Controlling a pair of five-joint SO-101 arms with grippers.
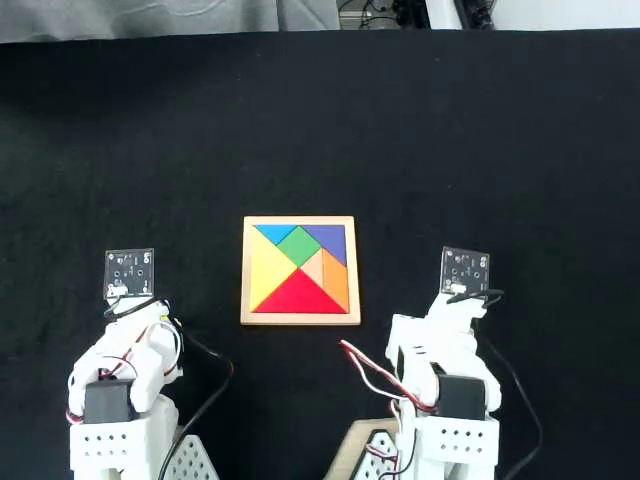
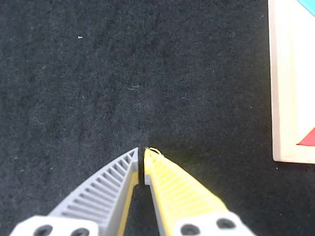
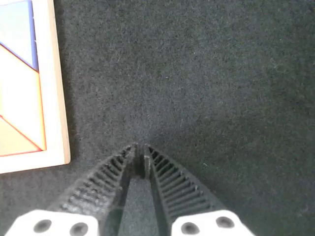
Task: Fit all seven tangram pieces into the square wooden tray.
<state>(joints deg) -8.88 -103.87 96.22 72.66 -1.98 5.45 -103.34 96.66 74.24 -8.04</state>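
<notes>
Your left gripper (image 2: 143, 153) and right gripper (image 3: 140, 148) are both pressed together on nothing, parked either side of the wooden tray (image 1: 300, 320), with all seven tangram pieces (image 1: 297, 293) sitting inside.

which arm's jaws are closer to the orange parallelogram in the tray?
Right. The right arm sits just off the right edge of the tray, the side where the orange parallelogram lies; the left arm is off the opposite edge.
</notes>
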